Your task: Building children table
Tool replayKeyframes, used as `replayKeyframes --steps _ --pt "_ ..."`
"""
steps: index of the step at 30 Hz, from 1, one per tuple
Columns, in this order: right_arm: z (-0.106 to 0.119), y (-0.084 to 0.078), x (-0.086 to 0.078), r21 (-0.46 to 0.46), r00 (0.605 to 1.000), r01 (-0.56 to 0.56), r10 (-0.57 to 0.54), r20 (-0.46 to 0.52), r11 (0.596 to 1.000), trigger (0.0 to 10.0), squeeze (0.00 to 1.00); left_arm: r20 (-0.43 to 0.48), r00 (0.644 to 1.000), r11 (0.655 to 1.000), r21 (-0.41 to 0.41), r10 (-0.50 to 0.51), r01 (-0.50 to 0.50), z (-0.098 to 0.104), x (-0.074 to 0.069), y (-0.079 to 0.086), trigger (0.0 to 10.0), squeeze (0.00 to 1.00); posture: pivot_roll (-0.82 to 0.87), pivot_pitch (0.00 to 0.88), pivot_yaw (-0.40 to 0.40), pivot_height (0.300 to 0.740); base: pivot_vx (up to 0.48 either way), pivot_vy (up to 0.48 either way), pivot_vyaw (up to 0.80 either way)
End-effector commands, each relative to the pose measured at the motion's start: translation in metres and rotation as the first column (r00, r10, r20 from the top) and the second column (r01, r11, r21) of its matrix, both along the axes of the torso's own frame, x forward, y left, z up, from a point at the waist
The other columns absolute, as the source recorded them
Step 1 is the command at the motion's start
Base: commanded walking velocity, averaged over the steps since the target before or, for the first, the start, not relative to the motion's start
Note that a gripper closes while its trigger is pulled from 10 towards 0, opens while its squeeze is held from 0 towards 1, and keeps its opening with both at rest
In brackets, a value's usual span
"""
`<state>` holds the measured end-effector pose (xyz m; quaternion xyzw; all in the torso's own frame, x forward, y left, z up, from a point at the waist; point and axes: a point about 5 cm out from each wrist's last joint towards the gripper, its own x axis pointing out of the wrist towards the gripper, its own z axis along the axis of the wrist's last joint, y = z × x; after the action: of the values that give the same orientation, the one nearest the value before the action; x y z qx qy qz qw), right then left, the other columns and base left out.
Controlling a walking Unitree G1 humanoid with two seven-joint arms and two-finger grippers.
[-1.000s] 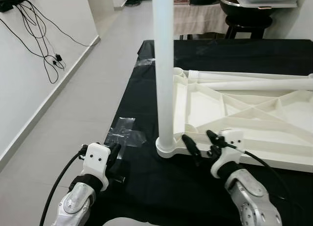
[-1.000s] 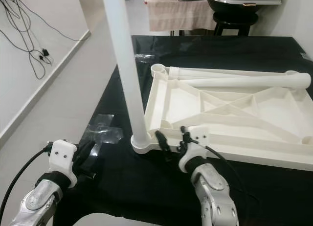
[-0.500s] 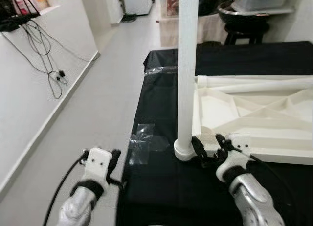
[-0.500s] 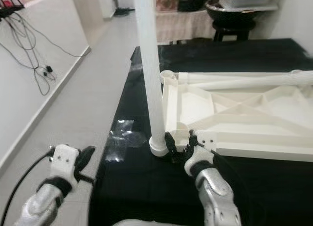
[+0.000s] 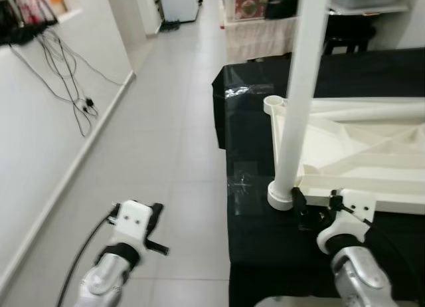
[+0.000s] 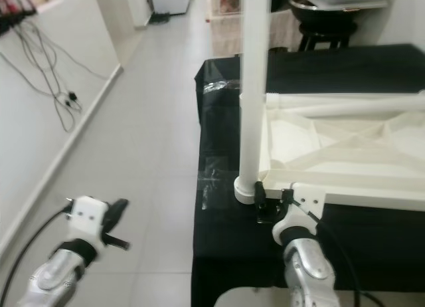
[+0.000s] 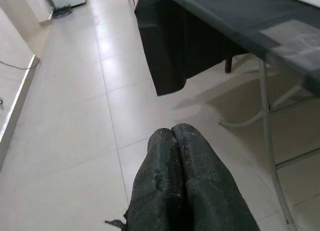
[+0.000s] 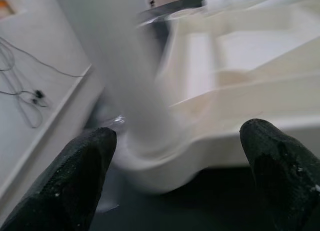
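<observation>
A white children's table top point(image 5: 388, 202) lies upside down on a black-covered table point(image 5: 262, 254). One white leg point(image 5: 296, 121) stands upright in its near-left corner socket. A second leg point(image 6: 352, 110) lies inside along the far rim, beside an empty corner socket point(image 5: 273, 105). My right gripper point(image 5: 316, 204) is open just in front of the standing leg's base. The wrist view shows its gripper point(image 8: 180, 133) with the leg's foot point(image 8: 145, 141) between the spread fingers, apart from both. My left gripper point(image 5: 157, 217) is shut on nothing and hangs over the floor, left of the table; its fingertips point(image 7: 172, 133) are pressed together.
Clear tape point(image 5: 242, 185) is stuck on the black cloth near the table's left edge. Pale tiled floor point(image 5: 166, 141) runs along the left. A white wall with dangling cables point(image 5: 66, 74) borders it. A cloth-covered stand point(image 5: 255, 34) and a dark stool point(image 6: 319, 34) sit beyond the table.
The whole view has swung, so the table now sits further right. My left gripper is now over the floor instead of the table's edge. My right gripper stays by the leg's base.
</observation>
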<state>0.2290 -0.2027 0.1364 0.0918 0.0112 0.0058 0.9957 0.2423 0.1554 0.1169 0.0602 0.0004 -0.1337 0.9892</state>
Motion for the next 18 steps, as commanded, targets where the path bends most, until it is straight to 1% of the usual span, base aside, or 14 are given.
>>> replayKeyframes --steps 1,2,3,4,5,6,7,8,9,10,11,12,14,18 --pt "0.002 0.001 -0.007 0.065 0.999 -0.028 0.027 0.019 0.997 10.0 0.00 -0.019 1.000 1.000 0.014 0.012 -0.012 -0.004 -0.002 0.006 10.0 0.00 -0.08 0.129 0.044 0.740 0.000 0.480 0.00" --pt "0.002 0.001 -0.007 0.065 0.999 -0.028 0.027 0.019 0.997 10.0 0.00 -0.019 1.000 1.000 0.014 0.012 -0.012 -0.004 -0.002 0.006 10.0 0.00 -0.08 0.129 0.044 0.740 0.000 0.480 0.00" --pt "0.001 -0.013 -0.010 0.110 0.997 0.076 -0.078 0.017 0.991 10.0 0.00 -0.011 1.000 1.000 0.013 0.006 -0.006 -0.003 -0.002 0.006 10.0 0.00 -0.09 0.131 0.043 0.740 0.000 0.000 0.00" --pt "0.001 -0.013 -0.010 0.110 0.997 0.076 -0.078 0.017 0.991 10.0 0.00 -0.011 1.000 1.000 0.013 0.006 -0.006 -0.003 -0.002 0.006 10.0 0.00 -0.09 0.131 0.043 0.740 0.000 0.000 0.00" --pt "0.001 -0.021 -0.012 0.215 0.989 0.140 -0.147 0.020 0.967 10.0 0.00 -0.006 1.000 1.000 0.013 0.001 -0.001 -0.002 -0.002 0.006 10.0 0.00 -0.09 0.131 0.043 0.740 0.000 0.000 0.00" --pt "0.004 -0.019 -0.013 0.288 0.991 0.107 -0.126 0.048 0.952 10.0 0.00 -0.001 1.000 1.000 0.013 -0.004 0.004 -0.002 -0.002 0.006 10.0 0.00 -0.09 0.135 0.046 0.740 0.000 0.000 0.00" --pt "0.004 -0.019 -0.013 0.288 0.991 0.107 -0.126 0.048 0.952 10.0 0.00 -0.001 1.000 1.000 0.013 -0.004 0.004 -0.002 -0.002 0.006 10.0 0.00 -0.09 0.135 0.046 0.740 0.000 0.000 0.00" --pt "0.008 -0.010 -0.015 0.337 0.995 0.017 -0.048 0.083 0.941 10.0 0.00 0.001 1.000 1.000 0.013 -0.007 0.007 -0.002 -0.003 0.005 10.0 0.00 -0.09 0.137 0.045 0.740 0.000 0.000 0.00" --pt "0.008 -0.010 -0.015 0.337 0.995 0.017 -0.048 0.083 0.941 10.0 0.00 0.001 1.000 1.000 0.013 -0.007 0.007 -0.002 -0.003 0.005 10.0 0.00 -0.09 0.137 0.045 0.740 0.000 0.000 0.00" --pt "0.011 -0.003 -0.016 0.357 0.994 -0.060 0.022 0.111 0.932 10.0 0.00 0.001 1.000 1.000 0.012 -0.008 0.008 -0.001 -0.003 0.005 10.0 0.00 -0.09 0.138 0.045 0.740 0.000 0.000 0.00" --pt "0.011 0.010 -0.020 0.289 0.979 -0.193 0.166 0.116 0.938 10.0 0.00 0.002 1.000 1.000 0.009 -0.011 0.011 -0.001 -0.003 0.005 10.0 0.00 -0.09 0.141 0.048 0.740 0.000 0.000 0.00" --pt "0.011 0.010 -0.020 0.289 0.979 -0.193 0.166 0.116 0.938 10.0 0.00 0.002 1.000 1.000 0.009 -0.011 0.011 -0.001 -0.003 0.005 10.0 0.00 -0.09 0.141 0.048 0.740 0.000 0.000 0.00" --pt "0.009 0.027 -0.019 0.140 0.933 -0.361 0.353 0.076 0.922 10.0 0.00 -0.006 1.000 1.000 0.006 -0.015 0.015 -0.001 -0.003 0.003 10.0 0.00 -0.08 0.142 0.042 0.740 0.000 0.240 0.00" --pt "0.014 0.036 -0.006 0.049 0.916 -0.399 0.395 0.072 0.916 10.0 0.00 -0.014 1.000 1.000 0.009 -0.016 0.016 -0.001 -0.003 0.002 10.0 0.00 -0.09 0.143 0.036 0.740 0.000 0.480 0.00"
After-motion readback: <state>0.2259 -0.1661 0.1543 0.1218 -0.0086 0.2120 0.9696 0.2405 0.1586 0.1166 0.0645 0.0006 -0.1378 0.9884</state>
